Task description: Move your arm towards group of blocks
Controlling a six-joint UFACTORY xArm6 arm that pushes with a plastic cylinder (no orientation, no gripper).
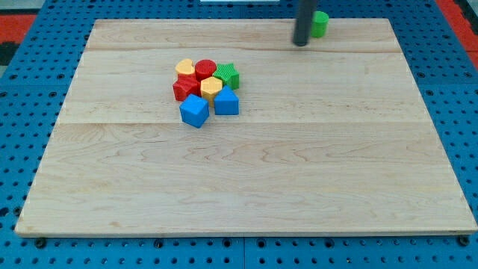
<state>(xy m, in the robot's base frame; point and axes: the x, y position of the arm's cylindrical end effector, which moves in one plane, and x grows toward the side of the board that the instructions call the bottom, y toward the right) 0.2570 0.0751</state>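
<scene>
A tight group of blocks sits left of the board's centre: a yellow block (185,68), a red cylinder (206,69), a green star-shaped block (228,75), a red block (184,87), a yellow hexagonal block (211,89), a blue cube (194,110) and a blue block (226,102). My rod comes down from the view's top; my tip (300,42) rests near the board's top edge, well to the right of and above the group. A lone green cylinder (320,24) stands just right of the rod, partly hidden by it.
The wooden board (246,179) lies on a blue pegboard surface (30,45) that shows on all sides.
</scene>
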